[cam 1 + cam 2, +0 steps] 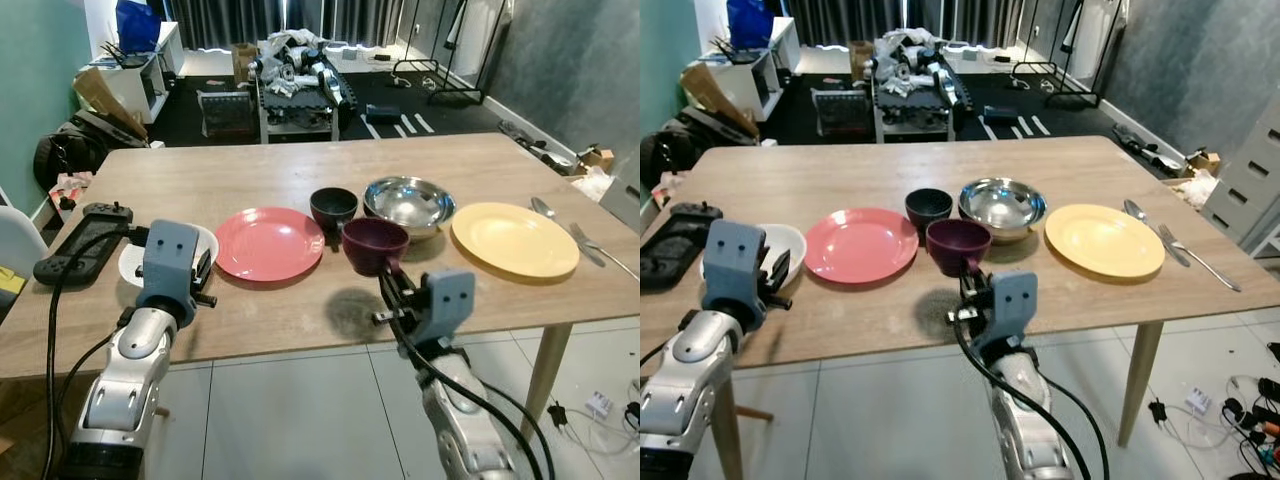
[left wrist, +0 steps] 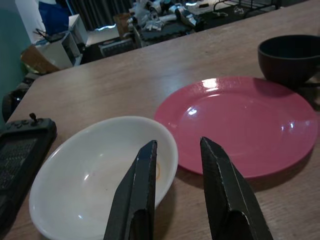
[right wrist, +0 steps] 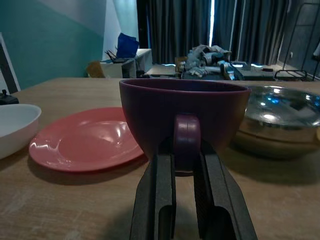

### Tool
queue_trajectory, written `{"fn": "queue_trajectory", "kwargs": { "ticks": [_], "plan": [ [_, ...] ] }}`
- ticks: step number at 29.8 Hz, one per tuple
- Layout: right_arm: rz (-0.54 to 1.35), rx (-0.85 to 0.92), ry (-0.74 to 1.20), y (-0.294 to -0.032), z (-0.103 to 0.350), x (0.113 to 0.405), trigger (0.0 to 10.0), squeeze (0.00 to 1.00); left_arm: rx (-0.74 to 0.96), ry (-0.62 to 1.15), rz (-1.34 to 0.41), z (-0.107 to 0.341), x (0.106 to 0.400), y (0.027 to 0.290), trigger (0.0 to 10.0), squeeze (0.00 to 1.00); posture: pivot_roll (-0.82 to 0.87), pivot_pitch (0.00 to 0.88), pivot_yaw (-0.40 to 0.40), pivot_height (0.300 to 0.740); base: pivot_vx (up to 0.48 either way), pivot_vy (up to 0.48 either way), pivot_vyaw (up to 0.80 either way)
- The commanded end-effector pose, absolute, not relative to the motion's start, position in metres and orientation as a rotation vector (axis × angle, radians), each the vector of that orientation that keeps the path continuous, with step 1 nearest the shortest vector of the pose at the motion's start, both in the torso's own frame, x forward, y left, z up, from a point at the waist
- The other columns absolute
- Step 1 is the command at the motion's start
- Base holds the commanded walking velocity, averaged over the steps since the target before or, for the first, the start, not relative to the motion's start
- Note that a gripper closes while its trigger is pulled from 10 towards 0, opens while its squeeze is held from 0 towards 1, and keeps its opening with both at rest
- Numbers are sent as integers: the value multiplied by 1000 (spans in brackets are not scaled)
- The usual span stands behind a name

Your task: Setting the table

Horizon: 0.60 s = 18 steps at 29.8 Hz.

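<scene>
Right wrist view says it all — right gripper (image 3: 186, 165) pinching the handle of the dark purple ceramic cup (image 3: 184, 120), lifted just right of the round pink plate (image 1: 269, 243). Left gripper (image 2: 177, 192) spread over the shallow white bowl (image 2: 95, 175). Halfway-ish, I'd say — yellow plate (image 1: 514, 239), cutlery placed.

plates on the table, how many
2. The pink plate lies left of the dark bowls; the yellow plate lies right of the steel bowl, beside the cutlery. None looks hidden.

white bowl (image 1: 207, 243) half hidden, controller (image 2: 20, 150) cut off
</scene>
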State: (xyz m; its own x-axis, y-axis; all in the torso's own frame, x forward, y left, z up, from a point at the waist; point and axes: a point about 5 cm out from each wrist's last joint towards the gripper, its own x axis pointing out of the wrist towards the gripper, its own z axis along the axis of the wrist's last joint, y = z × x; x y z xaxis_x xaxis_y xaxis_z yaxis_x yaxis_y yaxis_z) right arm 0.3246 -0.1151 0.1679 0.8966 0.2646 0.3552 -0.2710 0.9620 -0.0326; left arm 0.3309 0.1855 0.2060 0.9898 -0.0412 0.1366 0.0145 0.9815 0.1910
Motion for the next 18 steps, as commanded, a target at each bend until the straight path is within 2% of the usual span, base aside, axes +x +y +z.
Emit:
{"fn": "queue_trajectory", "kwargs": {
  "ticks": [1, 8, 18],
  "plan": [
    [271, 3, -361, -106, 163, 329, 10000, 0, 203, -113, -31, 202, 326, 189, 10000, 0, 153, 148, 74, 740, 0, 0, 0],
    [231, -8, -361, -98, 162, 339, 10000, 0, 206, -126, -30, 207, 311, 192, 10000, 0, 199, 199, 53, 740, 0, 0, 0],
    [155, -56, -401, -102, 167, 352, 10000, 0, 213, -143, -25, 218, 297, 202, 10000, 0, 228, 223, 49, 740, 0, 0, 0]
  ]
}}
